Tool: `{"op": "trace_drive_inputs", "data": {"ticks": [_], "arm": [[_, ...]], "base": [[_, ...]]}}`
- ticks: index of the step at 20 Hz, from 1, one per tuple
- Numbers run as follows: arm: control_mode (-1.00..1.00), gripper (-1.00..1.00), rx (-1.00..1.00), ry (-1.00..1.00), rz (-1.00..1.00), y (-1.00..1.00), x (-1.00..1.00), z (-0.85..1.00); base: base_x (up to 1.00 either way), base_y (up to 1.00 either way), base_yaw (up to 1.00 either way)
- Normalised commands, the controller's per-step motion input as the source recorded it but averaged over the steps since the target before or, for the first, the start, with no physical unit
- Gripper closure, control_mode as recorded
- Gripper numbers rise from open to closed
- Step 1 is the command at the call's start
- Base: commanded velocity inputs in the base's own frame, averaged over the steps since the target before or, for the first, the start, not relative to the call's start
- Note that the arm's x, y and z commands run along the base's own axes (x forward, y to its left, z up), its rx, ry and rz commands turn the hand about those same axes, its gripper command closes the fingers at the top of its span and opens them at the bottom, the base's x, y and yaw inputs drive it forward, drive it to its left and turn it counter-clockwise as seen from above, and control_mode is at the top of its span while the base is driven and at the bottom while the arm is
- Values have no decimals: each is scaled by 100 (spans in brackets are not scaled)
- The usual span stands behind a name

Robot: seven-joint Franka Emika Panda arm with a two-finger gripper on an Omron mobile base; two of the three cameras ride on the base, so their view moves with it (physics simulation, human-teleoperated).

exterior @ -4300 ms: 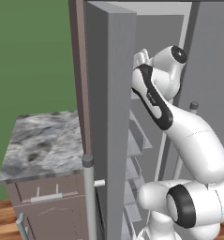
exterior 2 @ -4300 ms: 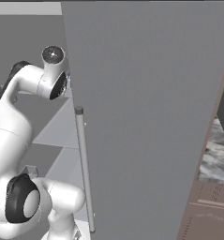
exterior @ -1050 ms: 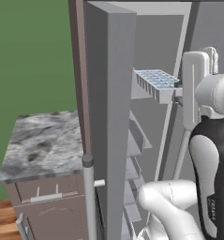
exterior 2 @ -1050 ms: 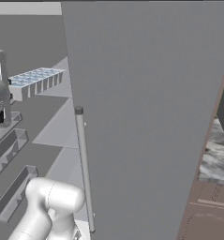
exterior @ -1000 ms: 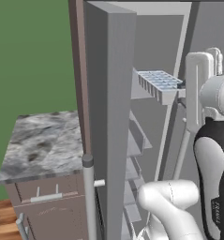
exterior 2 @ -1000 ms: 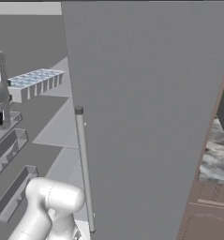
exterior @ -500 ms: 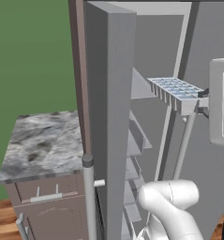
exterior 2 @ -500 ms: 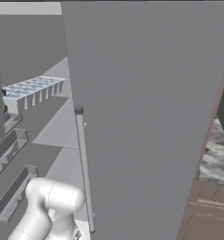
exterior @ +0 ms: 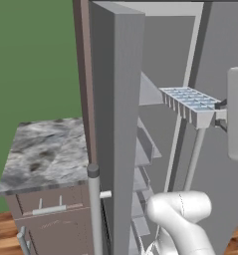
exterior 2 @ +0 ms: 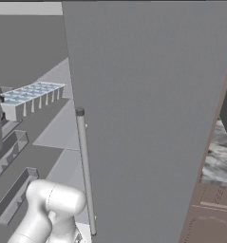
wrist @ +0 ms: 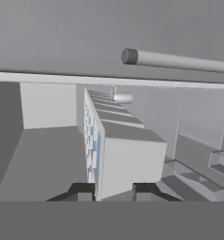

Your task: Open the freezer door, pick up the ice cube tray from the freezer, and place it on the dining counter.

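In the left base view, a marbled cabinet top (exterior: pixel 43 152) with a drawer is seen at the left, beside the freezer (exterior: pixel 160 74). The freezer door (exterior: pixel 115 124) is swung open, and its silver bar handle (exterior: pixel 94 209) is seen upright along its side edge. To the right, the ice cube tray (exterior: pixel 190 103) is held level in the air, in front of the freezer's open side and clear of the shelves. In the hand view, the gripper (wrist: pixel 112 191) is closed on the near end of the ice cube tray (wrist: pixel 108 140), one finger on each side of it. In the right base view, the tray (exterior 2: pixel 29 97) is seen at the left, and the wide plain grey door (exterior 2: pixel 153 118) is seen at the right.
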Motion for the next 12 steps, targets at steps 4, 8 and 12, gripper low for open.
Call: {"op": "trace_drive_inputs", "data": {"ticks": [4,8,12], "arm": [[100,100,0,0,0,0,-4,-9],[100,100,0,0,0,0,0,0],[100,100,0,0,0,0,0,0]], "base": [[-4,0,1],[-65,-53,9],[-95,-95,26]]}}
